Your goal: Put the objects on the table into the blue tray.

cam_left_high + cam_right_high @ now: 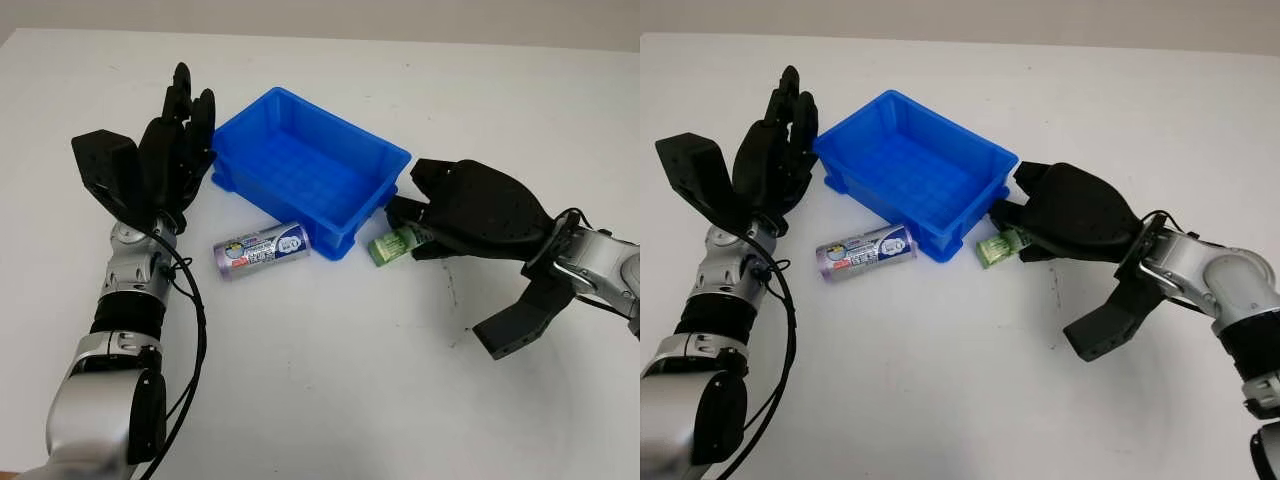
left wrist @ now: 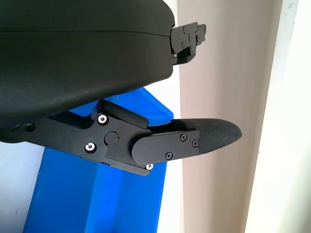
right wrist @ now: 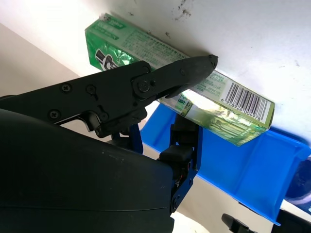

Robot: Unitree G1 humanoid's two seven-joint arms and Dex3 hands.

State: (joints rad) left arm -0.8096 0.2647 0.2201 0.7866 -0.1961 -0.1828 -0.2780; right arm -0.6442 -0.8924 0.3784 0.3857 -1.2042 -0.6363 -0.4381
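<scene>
Green box [image 3: 180,92] lying beside blue tray [image 1: 300,165]; right hand [image 1: 470,210] fingers closing around it, needing firm squeeze before lifting; left hand [image 1: 175,150] open.

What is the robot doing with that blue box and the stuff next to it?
The robot is tidying things into the blue tray, which has nothing in it yet. Its right hand has reached the little green packet lying on the table right beside the tray, with its fingers around the packet. A purple can lies on its side in front of the tray, untouched. The left hand is open, up beside the tray's other end.
</scene>
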